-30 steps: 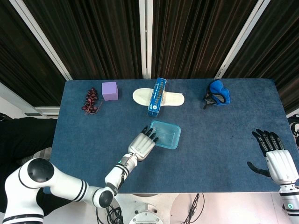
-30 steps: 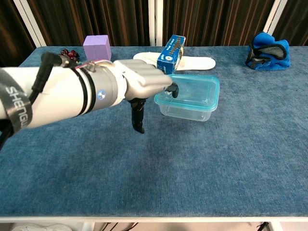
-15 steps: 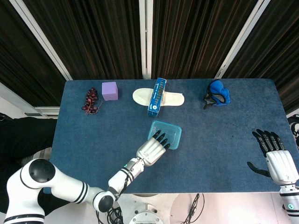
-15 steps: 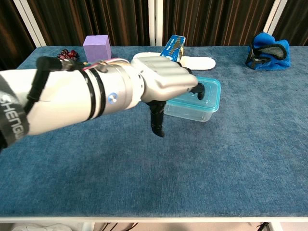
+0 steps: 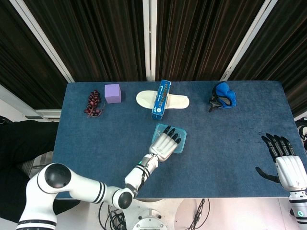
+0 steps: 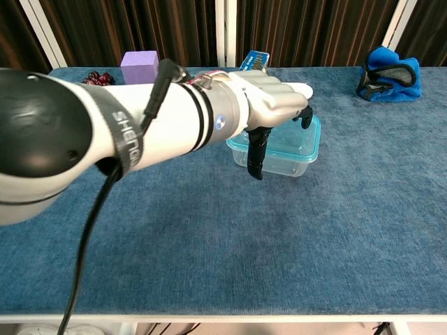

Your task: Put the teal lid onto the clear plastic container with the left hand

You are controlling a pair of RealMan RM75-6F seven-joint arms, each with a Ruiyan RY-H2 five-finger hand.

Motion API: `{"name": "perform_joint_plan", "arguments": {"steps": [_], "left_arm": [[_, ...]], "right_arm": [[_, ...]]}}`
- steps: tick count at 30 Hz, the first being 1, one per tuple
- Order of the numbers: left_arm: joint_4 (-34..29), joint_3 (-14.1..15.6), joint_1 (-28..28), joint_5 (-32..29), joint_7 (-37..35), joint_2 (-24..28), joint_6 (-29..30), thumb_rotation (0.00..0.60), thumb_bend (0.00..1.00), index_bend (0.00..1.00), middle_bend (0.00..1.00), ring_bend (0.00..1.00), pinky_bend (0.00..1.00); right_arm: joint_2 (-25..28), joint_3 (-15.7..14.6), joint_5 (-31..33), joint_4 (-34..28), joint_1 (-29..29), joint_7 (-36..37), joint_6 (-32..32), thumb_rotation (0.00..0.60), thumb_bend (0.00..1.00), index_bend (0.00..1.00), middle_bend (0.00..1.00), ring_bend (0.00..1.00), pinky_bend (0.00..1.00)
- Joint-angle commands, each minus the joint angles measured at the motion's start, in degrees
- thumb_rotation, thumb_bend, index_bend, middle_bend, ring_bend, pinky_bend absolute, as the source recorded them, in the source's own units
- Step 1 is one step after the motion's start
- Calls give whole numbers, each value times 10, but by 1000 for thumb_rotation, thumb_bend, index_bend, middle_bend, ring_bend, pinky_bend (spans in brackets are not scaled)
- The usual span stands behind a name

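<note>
Clear plastic container (image 6: 293, 150): teal lid (image 5: 180, 135) on | our left hand (image 5: 166, 142) spread flat above, advanced further over it | right hand (image 5: 283, 159) open, idle.

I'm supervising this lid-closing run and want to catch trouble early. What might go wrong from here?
The left hand is spread over the teal lid on the clear plastic container; pressing unevenly might leave one edge unseated. The container sits loose on the blue table, so a sideways push may slide it. The blue box lies just beyond and may get knocked.
</note>
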Motion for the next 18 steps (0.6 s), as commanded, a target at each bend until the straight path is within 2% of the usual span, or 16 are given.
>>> {"name": "perform_joint_plan", "arguments": {"steps": [1, 9, 18], "left_arm": [[24, -13, -14, -26, 9, -12, -9, 600, 0, 182, 130, 0, 45], [71, -28, -36, -66, 20, -31, -22, 600, 0, 182, 130, 0, 46], [96, -22, -44, -88, 29, -44, -29, 600, 0, 182, 130, 0, 46]], "right_arm": [[-1, 0, 1, 1, 0, 1, -1, 600, 116, 0, 59, 0, 0], [-1, 1, 4, 4, 0, 3, -3, 600, 116, 0, 59, 0, 0], [-2, 2, 6, 6, 1, 5, -7, 600, 116, 0, 59, 0, 0]]}}
